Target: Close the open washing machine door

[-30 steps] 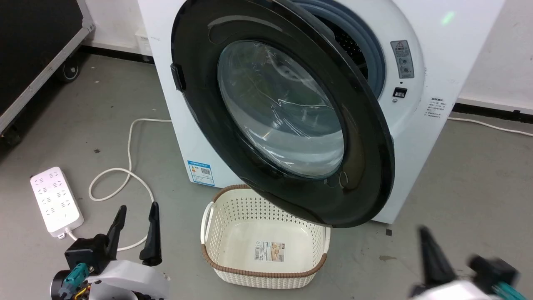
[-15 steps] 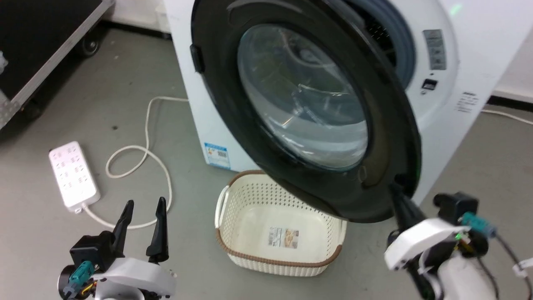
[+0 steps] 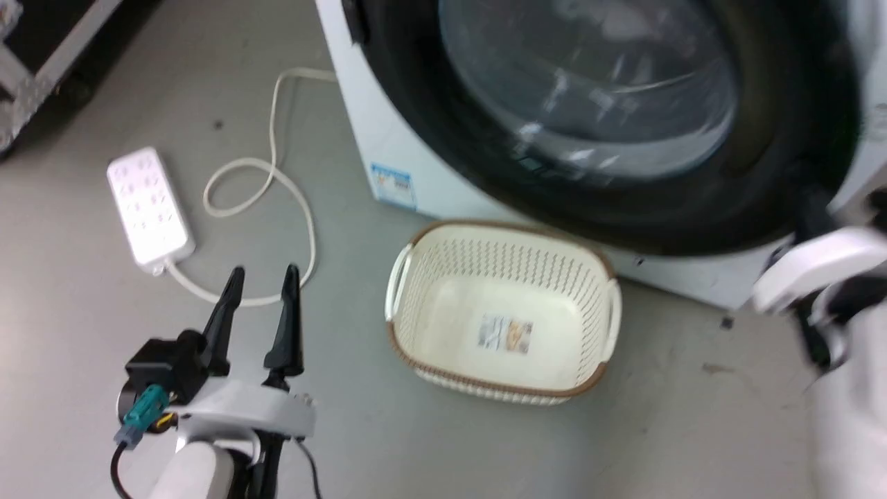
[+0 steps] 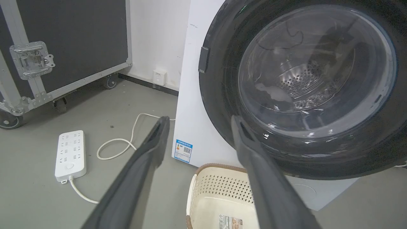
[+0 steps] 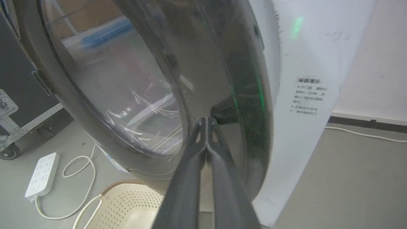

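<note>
The washing machine door [image 3: 589, 90], black-rimmed with a bulging glass window, spans the top of the head view and stands close to the white machine front [image 3: 388, 138]. Through the glass of the door [image 4: 311, 73] the steel drum shows. My right gripper [image 5: 206, 120] is shut with nothing between its fingers, and its tips press on the outer rim of the door [image 5: 127, 79] near its lower right edge. It shows blurred in the head view as the right gripper [image 3: 811, 211]. My left gripper [image 3: 263, 274] hangs open over the floor at the lower left, apart from the door.
A cream perforated basket [image 3: 499, 227] with a brown rim sits on the floor under the door. A white power strip [image 3: 147, 206] and its looped cable [image 3: 291, 187] lie to the left. A black wheeled flight case [image 4: 63, 41] stands further left.
The head camera has dipped and moved closer. My right gripper moved from the lower right to the door's lower rim, and the door has swung toward the machine front. My left gripper stays open.
</note>
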Available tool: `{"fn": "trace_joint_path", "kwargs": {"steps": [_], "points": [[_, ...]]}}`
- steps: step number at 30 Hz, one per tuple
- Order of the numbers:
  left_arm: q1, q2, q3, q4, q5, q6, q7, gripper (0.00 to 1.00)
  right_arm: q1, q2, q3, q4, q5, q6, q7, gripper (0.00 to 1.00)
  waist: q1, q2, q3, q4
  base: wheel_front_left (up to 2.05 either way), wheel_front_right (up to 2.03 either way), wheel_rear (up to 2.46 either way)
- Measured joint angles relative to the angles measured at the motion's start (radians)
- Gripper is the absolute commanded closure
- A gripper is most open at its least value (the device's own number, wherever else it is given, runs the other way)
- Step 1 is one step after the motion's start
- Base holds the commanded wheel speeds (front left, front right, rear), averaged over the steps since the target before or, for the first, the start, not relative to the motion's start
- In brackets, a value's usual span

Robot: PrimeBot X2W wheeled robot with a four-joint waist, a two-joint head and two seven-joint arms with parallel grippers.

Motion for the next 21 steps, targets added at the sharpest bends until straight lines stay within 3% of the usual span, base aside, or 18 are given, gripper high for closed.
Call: {"fn": "trace_joint_path", "kwargs": {"steps": [5, 12, 21], "points": [[-0.037, -0.031, 0.017, 0.002, 0.021, -0.032, 0.000, 0.00, -0.119, -0.033, -0.100, 0.011, -0.064, 0.000, 0.005, 1.00, 0.0000, 0.0000, 0.072, 0.032, 0.00, 0.00, 0.00], [-0.058, -0.067, 0.053, 0.015, 0.056, -0.069, 0.000, 0.00, -0.210, -0.040, -0.163, 0.023, -0.119, 0.002, -0.005, 1.00, 0.0000, 0.0000, 0.139, 0.067, 0.00, 0.00, 0.00], [-0.051, -0.083, 0.111, 0.033, 0.107, -0.093, 0.000, 0.00, -0.211, -0.021, -0.158, 0.013, -0.095, 0.000, -0.092, 1.00, -0.0001, 0.0000, 0.081, 0.036, 0.00, 0.00, 0.00]]}}
